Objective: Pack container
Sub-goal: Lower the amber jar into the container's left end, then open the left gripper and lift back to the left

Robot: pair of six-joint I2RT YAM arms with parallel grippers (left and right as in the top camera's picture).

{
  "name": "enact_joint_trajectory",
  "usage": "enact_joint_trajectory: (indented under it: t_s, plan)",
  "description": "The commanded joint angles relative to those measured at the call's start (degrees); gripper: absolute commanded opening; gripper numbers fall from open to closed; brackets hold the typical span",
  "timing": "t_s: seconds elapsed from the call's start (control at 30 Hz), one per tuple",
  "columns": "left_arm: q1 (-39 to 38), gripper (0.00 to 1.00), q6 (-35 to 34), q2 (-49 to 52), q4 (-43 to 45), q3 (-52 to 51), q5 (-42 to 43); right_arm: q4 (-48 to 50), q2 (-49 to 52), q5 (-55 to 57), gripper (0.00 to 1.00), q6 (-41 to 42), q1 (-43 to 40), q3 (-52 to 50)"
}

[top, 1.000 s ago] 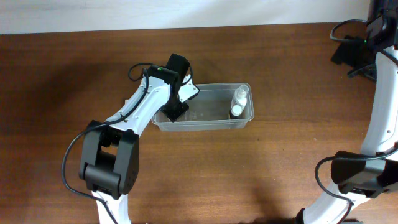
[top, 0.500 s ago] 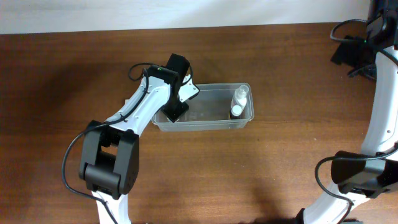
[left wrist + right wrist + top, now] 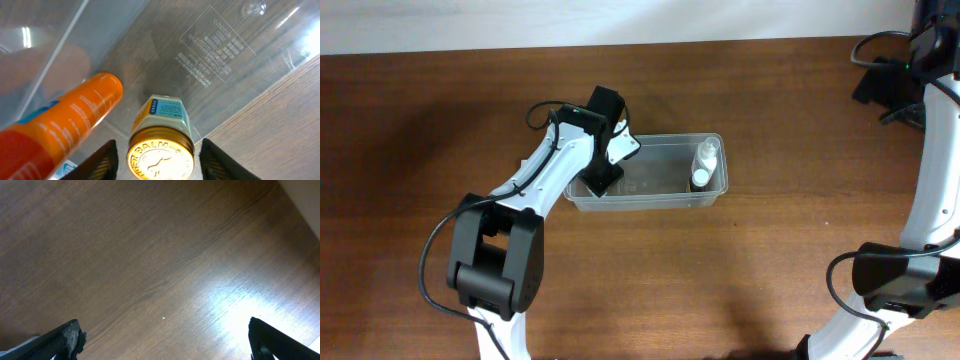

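The clear plastic container [image 3: 650, 203] lies at the table's middle. My left gripper [image 3: 604, 176] reaches into its left end. In the left wrist view the left gripper [image 3: 161, 162] is open, its fingers on either side of a gold-lidded Tiger Balm jar [image 3: 160, 150] with a small gap on each side. The jar stands on the container's floor [image 3: 210, 55]. An orange tube [image 3: 70, 122] lies beside it. A white bottle and a dark bottle with a white cap lie at the container's right end. My right gripper [image 3: 164, 340] is open and empty over bare wood, at the far right [image 3: 876, 88].
The brown wooden table [image 3: 770, 280] surrounds the container. A pale wall edge runs along the far side. The right arm's base stands at the front right [image 3: 900, 285]. The left arm's base stands at the front left [image 3: 490, 270].
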Motion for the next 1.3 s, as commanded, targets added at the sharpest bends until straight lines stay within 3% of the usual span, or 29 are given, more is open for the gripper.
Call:
enact_joint_trajectory:
  t_s: [0.0, 1.27]
  plan:
    - [0.1, 0.55, 0.7, 1.0, -0.2, -0.2, 0.9, 0.0, -0.4, 0.9, 0.98, 0.0, -0.3, 0.3]
    - [-3.5, 0.57, 0.7, 1.0, -3.5, 9.4, 1.0, 0.0, -0.4, 0.9, 0.98, 0.0, -0.3, 0.3]
